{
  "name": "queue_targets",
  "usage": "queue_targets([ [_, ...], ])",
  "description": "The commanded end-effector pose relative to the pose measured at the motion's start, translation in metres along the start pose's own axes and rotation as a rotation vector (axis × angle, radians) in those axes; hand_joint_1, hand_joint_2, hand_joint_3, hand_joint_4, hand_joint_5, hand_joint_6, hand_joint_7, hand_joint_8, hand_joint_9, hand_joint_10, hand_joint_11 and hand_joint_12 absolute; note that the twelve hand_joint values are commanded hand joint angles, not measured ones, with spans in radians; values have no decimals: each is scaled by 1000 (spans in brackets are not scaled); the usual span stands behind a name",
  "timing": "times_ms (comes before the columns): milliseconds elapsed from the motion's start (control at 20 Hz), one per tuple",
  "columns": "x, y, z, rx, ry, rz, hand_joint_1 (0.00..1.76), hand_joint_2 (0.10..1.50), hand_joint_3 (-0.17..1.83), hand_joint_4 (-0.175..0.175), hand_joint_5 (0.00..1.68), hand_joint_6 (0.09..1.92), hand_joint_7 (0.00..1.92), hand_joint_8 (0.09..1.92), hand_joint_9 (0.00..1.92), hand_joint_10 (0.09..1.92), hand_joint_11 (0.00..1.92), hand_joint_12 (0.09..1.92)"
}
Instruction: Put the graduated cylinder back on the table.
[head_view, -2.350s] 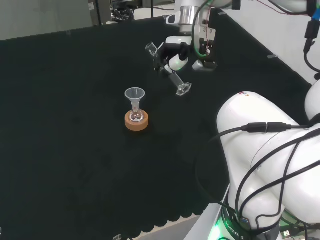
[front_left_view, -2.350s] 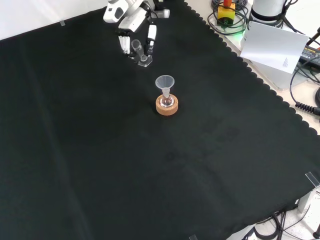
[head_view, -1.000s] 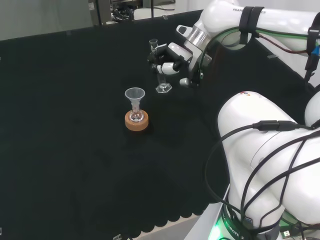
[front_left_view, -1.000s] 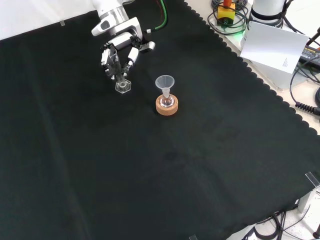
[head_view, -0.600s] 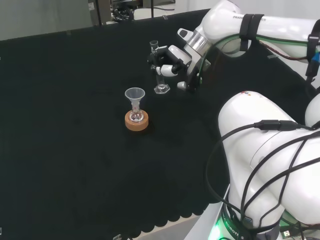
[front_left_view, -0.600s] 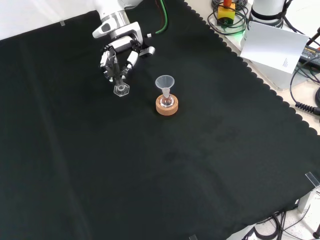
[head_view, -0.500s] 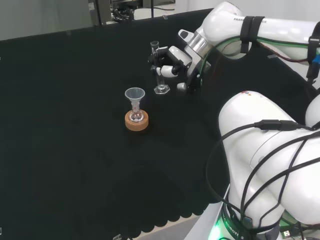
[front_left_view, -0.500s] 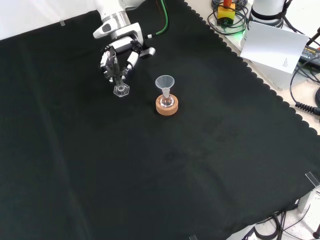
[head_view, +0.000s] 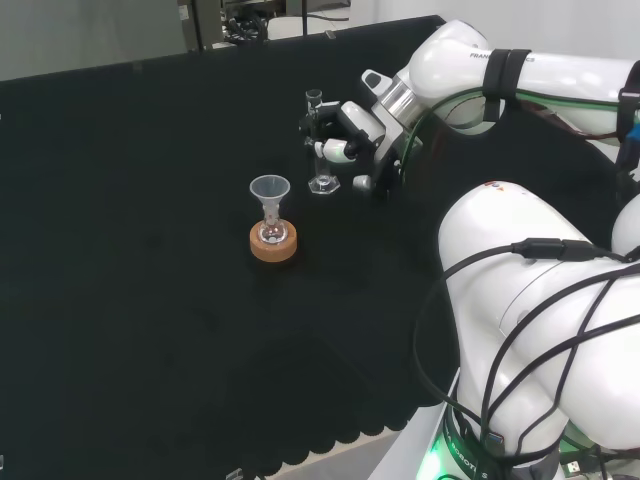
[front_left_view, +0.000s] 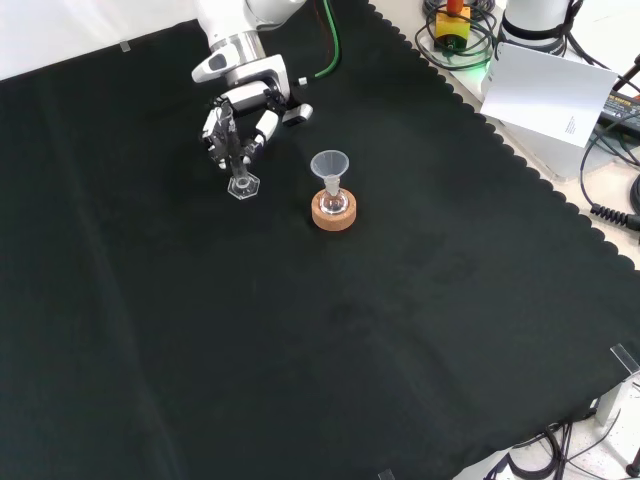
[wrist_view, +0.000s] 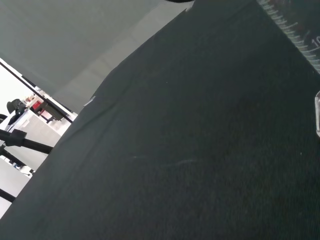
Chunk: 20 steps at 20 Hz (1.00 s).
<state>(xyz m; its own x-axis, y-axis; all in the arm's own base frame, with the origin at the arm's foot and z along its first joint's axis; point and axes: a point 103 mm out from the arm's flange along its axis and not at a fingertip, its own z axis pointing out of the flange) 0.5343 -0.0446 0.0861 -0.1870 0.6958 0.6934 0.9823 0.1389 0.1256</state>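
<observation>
The graduated cylinder (head_view: 319, 141) is held in the hand over the black cloth of the desk (head_view: 130, 300), and its long axis is tilted a little. In the head view its hexagonal foot seems not yet to rest flat on the cloth. The hand (head_view: 350, 137) is just to the right of it in this view, at the height of the middle of the tube. In the front view the hand (front_left_view: 243, 120) comes from above and is behind the graduated cylinder (front_left_view: 238, 165), so the tube lies from the palm toward the camera and a little to the right.

The fingers (head_view: 330, 149) are curved around the tube and hold it. I judge that the hand is not yet at the point of letting go. The coming move depends on this: the foot must first be set flat on the cloth, and then the hand must draw back to the right in the head view, away from the tube, and not across it.

The arm reaches over the desk from the right of the head view, and the wrist is bent so that the palm faces the tube from the side.

A funnel (head_view: 269, 190) stands in a small flask on a cork ring (head_view: 273, 243), nearer to the camera and to the left in the head view, clearly apart from the cylinder.

In the wrist view a piece of the clear tube with its scale marks (wrist_view: 295, 37) shows close against the cloth.
</observation>
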Motion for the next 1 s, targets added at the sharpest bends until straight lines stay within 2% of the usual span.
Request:
queue_targets([
  [50,-4,-1,0,-6,12,5,1329,1213,8,-83,870,839,775,1350,1120,474,959,876],
  [200,-5,-1,0,-7,18,7,1326,1220,7,-83,859,847,763,1367,1107,483,949,889],
  [350,-4,-2,0,-1,16,6,1360,1234,20,-80,809,855,758,950,1056,494,915,909],
  [450,-4,-2,1,-1,18,7,1347,1211,13,-78,771,845,734,834,1025,487,899,926],
  [650,-5,-4,-2,1,13,10,1292,1154,-31,-75,737,804,712,731,1018,437,914,968],
  [750,-5,-4,-2,1,14,14,1256,1155,-127,-73,720,771,701,684,1039,374,901,983],
  [1000,-5,-5,-5,-4,21,18,1196,1121,-175,-63,685,723,672,649,1036,318,831,1042],
])
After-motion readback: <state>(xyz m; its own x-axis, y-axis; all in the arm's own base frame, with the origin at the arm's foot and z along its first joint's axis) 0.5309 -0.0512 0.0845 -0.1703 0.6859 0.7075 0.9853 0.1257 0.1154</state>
